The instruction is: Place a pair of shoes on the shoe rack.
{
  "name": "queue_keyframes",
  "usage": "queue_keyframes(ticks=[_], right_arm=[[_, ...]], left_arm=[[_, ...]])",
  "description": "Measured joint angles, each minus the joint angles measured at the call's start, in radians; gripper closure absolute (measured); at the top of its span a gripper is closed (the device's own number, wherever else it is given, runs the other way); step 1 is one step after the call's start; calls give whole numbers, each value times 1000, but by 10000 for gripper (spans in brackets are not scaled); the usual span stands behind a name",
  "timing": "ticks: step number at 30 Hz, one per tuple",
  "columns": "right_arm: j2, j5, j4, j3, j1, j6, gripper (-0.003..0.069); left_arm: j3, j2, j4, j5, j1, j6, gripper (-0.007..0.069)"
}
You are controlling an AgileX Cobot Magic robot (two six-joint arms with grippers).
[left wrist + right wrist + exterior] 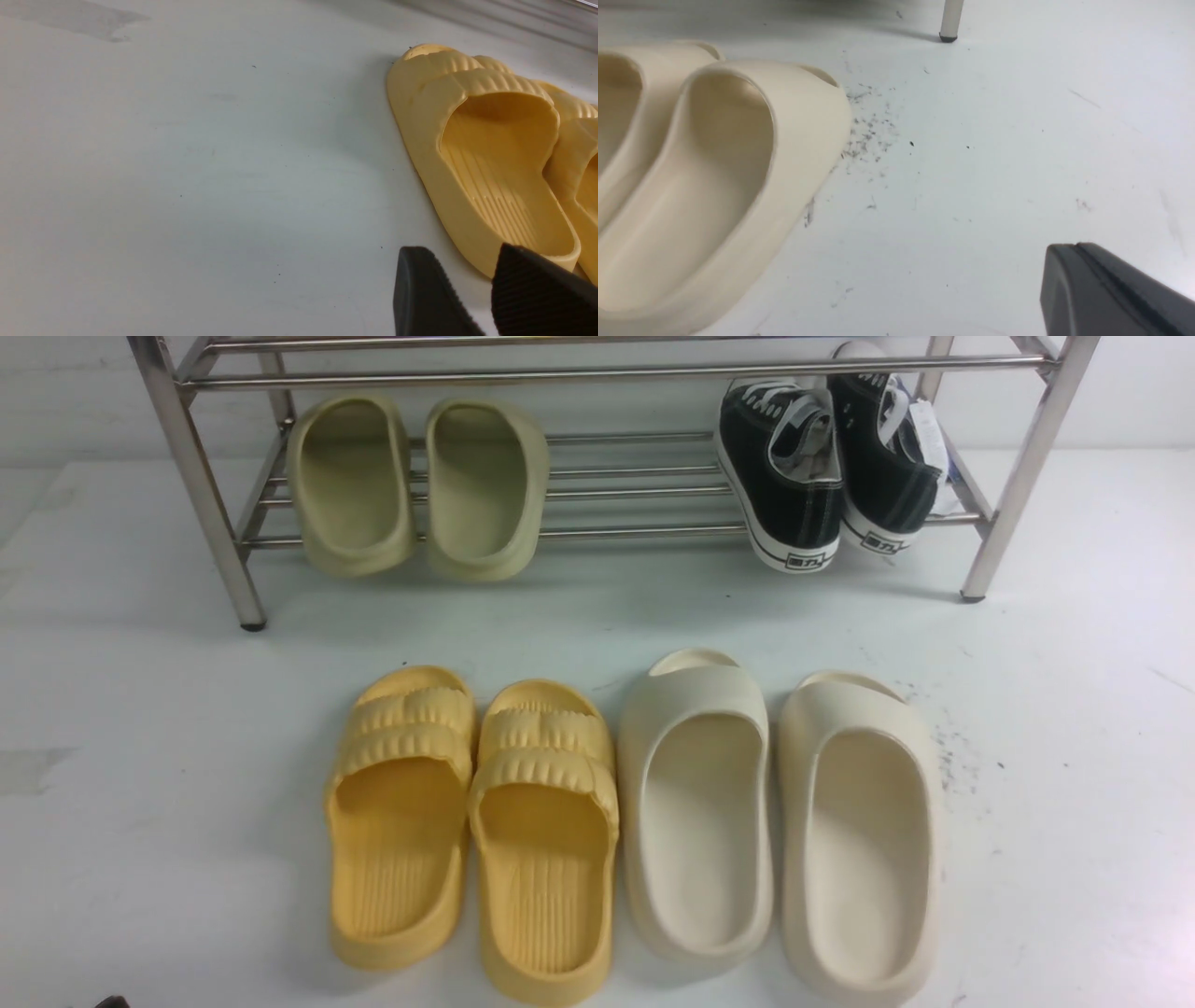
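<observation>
Jaws of the left gripper (472, 284) stand apart and empty beside the heel of the yellow ribbed slippers (471, 831), while those of the right gripper (1083, 266) are closed on nothing above the white surface (131, 756). Both black canvas sneakers with white soles (826, 467) rest on the lower bars of the shiny stainless-steel shoe rack (196, 476), at its right end, heels facing the robot. Pale green foam slides (415, 485) occupy the same tier at left, and cream foam slides (780, 821) lie on the surface just beside the yellow pair.
</observation>
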Motion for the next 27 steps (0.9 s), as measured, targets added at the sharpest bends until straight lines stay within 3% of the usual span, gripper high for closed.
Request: queue_keyframes(ticks=[8,27], right_arm=[[-76,33,-73,29,-6,38,662],[-76,33,-76,29,-6,39,654]], left_arm=[[0,0,0,-1,0,0,386],[0,0,0,0,0,0,386]])
